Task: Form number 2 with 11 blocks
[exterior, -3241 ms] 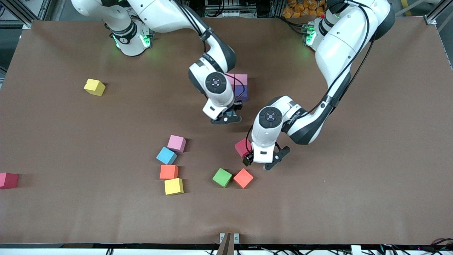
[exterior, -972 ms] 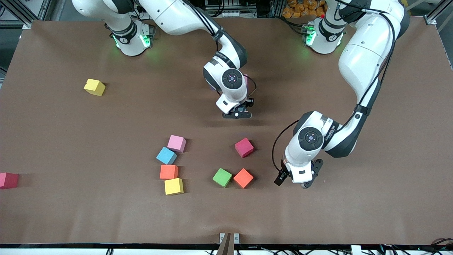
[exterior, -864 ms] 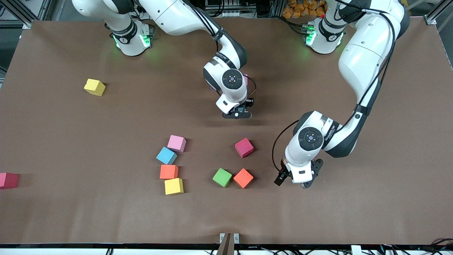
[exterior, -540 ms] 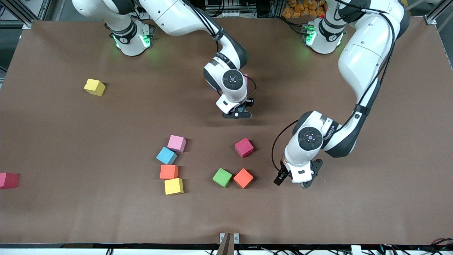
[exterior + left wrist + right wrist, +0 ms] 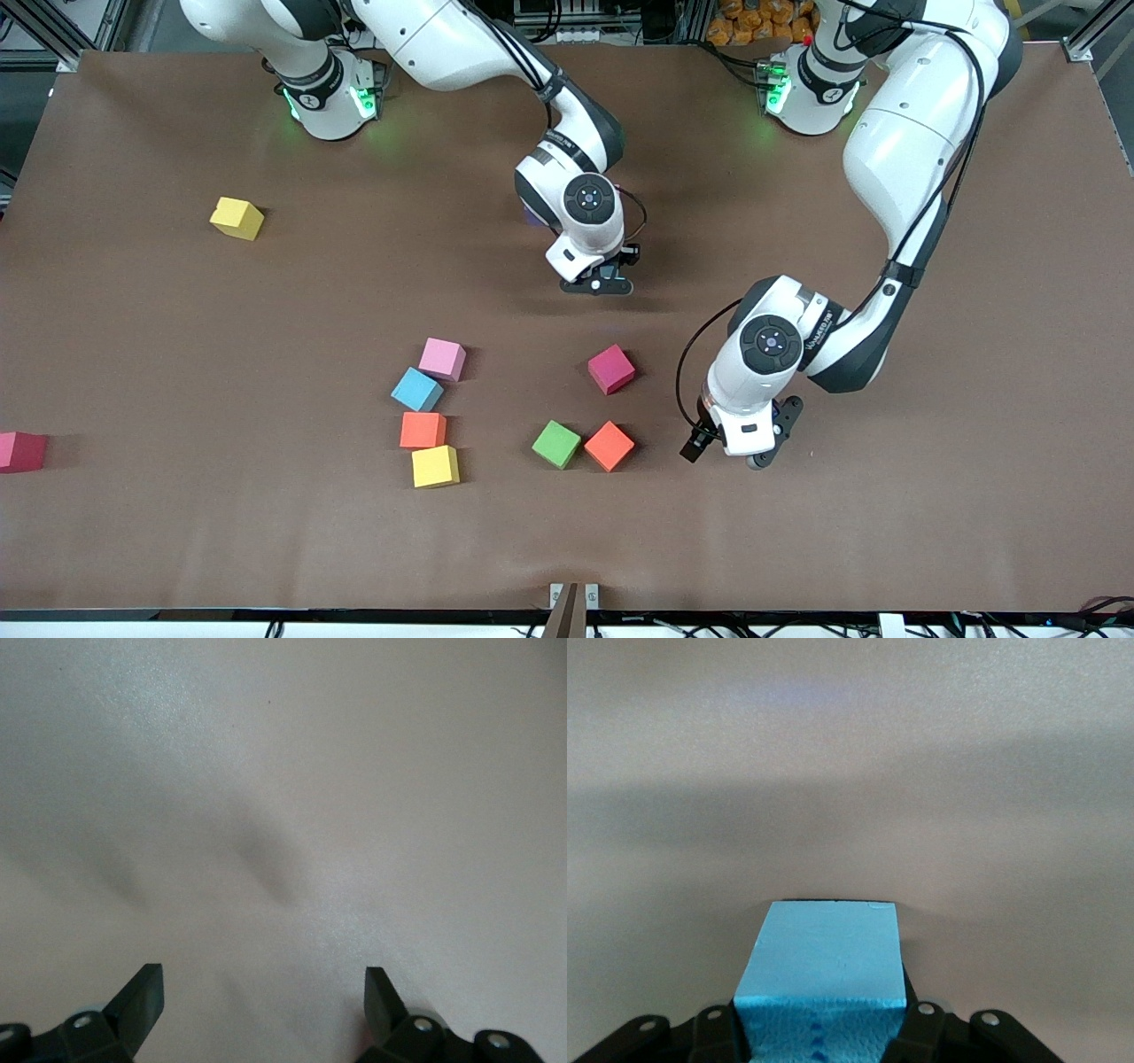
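Observation:
My right gripper (image 5: pixel 598 282) hangs low over the middle of the table, shut on a light blue block (image 5: pixel 824 966) whose free end sticks out past the fingers. The number 2 is hidden; the right arm's wrist covers the table under it. My left gripper (image 5: pixel 732 453) is open and empty over bare table (image 5: pixel 266 815), beside an orange block (image 5: pixel 609 446) on the side toward the left arm's end. Loose blocks lie nearer the camera: red (image 5: pixel 611 369), pink (image 5: pixel 441 358), light blue (image 5: pixel 416 389), orange (image 5: pixel 423 430), yellow (image 5: pixel 435 466).
A green cube (image 5: pixel 556 444) touches the orange block by the left gripper. Another yellow block (image 5: pixel 236 218) and a dark pink one (image 5: pixel 19 450) lie toward the right arm's end, the pink one at the table's edge.
The left gripper left the red block and went to a spot beside the orange block, then crept a little toward that block. The right gripper carried its blue block toward the left arm's end.

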You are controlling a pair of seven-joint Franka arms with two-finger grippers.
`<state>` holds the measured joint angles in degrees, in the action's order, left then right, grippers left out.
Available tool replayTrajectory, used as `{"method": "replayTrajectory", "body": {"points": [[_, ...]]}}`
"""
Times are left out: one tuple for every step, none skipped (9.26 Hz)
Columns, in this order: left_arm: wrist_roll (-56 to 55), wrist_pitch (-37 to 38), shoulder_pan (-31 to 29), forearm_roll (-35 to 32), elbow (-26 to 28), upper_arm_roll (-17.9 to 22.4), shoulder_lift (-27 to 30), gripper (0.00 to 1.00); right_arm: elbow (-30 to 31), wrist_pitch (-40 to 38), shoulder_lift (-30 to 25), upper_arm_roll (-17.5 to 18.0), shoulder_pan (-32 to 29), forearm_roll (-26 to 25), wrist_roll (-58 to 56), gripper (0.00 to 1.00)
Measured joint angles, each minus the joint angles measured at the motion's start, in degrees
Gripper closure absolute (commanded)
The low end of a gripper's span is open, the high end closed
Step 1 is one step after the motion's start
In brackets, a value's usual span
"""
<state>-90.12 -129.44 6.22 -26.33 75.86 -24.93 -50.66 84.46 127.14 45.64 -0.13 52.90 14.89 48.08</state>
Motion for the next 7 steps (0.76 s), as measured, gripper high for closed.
{"method": "replayTrajectory", "body": {"points": [[0.00,0.00,0.00,0.00,0.00,0.00,0.00,0.00,-0.04,-0.33,0.00,0.02,0.00,0.00,0.03,1.00],[0.00,0.00,0.01,0.00,0.00,0.00,0.00,0.00,-0.05,-0.66,0.00,0.05,0.00,0.00,0.03,0.88],[0.00,0.00,0.05,0.00,0.00,-0.03,0.00,0.00,-0.05,-0.70,0.01,0.05,0.00,0.00,0.04,0.01],[0.00,0.00,0.18,0.00,0.00,-0.04,0.00,0.00,-0.06,-0.71,0.01,0.06,0.00,0.00,0.03,0.00],[0.00,0.00,0.28,0.00,0.00,-0.04,0.00,0.00,-0.07,-0.71,0.01,0.06,0.00,0.00,0.02,0.00],[0.00,0.00,0.30,0.00,0.00,-0.04,0.00,0.00,-0.08,-0.71,0.01,0.07,0.00,0.00,0.02,0.00],[0.00,0.00,0.30,0.00,0.00,-0.04,0.00,0.00,-0.13,-0.71,0.01,0.08,0.00,0.00,0.00,0.00]]}}
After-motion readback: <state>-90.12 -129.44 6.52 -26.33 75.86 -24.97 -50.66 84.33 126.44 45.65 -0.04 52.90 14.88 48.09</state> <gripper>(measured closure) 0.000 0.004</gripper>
